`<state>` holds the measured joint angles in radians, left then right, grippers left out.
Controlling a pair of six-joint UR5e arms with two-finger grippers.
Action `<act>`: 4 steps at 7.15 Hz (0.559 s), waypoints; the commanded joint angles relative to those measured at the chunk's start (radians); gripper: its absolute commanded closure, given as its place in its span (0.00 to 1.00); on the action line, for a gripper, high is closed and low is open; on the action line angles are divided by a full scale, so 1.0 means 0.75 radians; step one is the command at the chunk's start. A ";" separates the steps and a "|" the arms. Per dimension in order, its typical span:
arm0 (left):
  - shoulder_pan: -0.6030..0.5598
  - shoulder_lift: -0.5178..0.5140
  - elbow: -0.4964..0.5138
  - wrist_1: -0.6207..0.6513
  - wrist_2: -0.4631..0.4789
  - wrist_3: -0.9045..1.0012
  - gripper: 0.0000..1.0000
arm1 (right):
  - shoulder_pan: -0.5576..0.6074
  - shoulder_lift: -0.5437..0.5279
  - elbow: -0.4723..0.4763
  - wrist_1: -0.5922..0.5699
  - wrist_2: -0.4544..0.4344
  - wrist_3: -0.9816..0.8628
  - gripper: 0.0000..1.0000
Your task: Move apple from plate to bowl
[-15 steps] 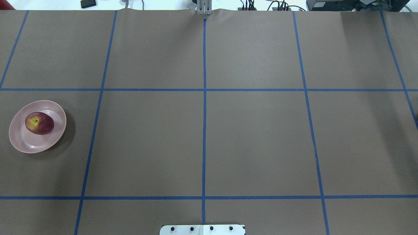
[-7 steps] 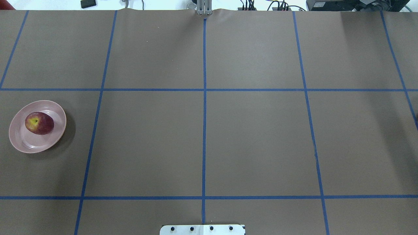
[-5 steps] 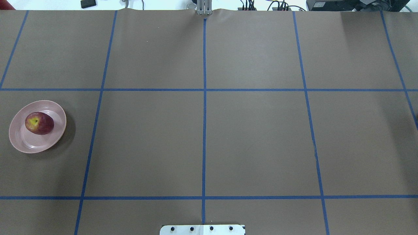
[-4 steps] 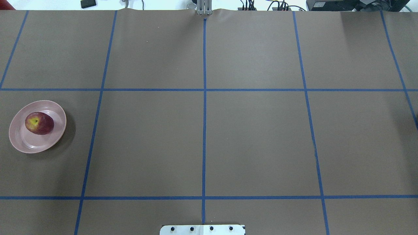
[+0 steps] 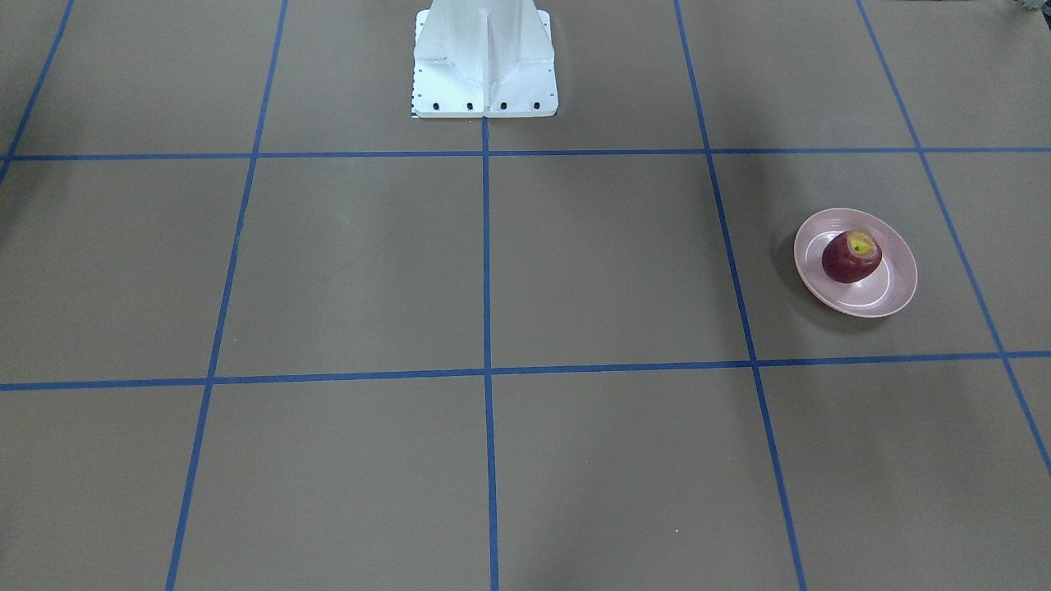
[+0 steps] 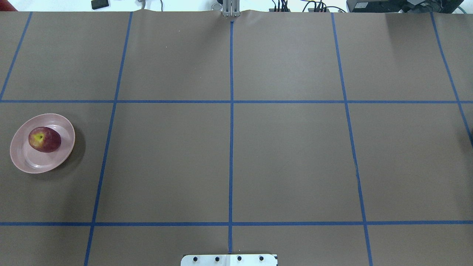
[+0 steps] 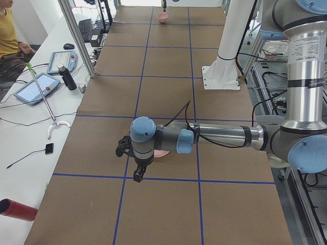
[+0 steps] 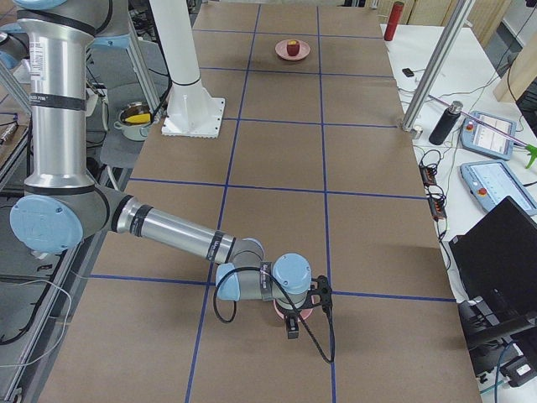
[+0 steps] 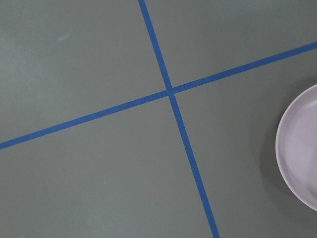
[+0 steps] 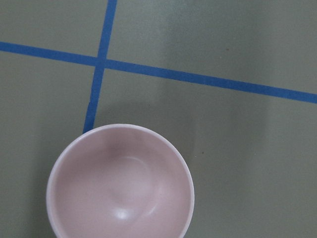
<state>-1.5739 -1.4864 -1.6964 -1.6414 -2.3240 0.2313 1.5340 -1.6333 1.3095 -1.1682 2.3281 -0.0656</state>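
Observation:
The dark red apple (image 6: 44,139) lies on the pale pink plate (image 6: 26,162) at the table's left end, also in the front-facing view (apple (image 5: 851,257), plate (image 5: 891,291)). The small pink bowl (image 10: 120,183) stands at the table's right end (image 7: 162,17). Both grippers show only in the side views. My left gripper (image 7: 137,176) hangs over the plate area. My right gripper (image 8: 290,327) hangs over the bowl (image 8: 305,314). I cannot tell whether either is open or shut. The left wrist view shows only the plate's rim (image 9: 292,148).
Blue tape lines divide the brown table into squares. The white robot pedestal (image 5: 484,57) stands at mid-table on the robot's side. A side bench holds tablets (image 7: 33,88) and a bottle; a person (image 7: 10,35) sits beside it.

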 commanded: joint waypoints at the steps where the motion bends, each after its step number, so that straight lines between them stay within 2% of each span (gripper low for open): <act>1: 0.000 0.000 0.002 -0.002 0.000 0.000 0.02 | -0.033 0.018 -0.028 0.003 -0.001 0.020 0.06; 4: 0.000 0.000 0.002 0.000 -0.002 0.000 0.02 | -0.047 0.065 -0.118 0.005 -0.003 0.022 0.07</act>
<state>-1.5739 -1.4864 -1.6951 -1.6415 -2.3250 0.2316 1.5022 -1.5936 1.2398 -1.1649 2.3267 -0.0497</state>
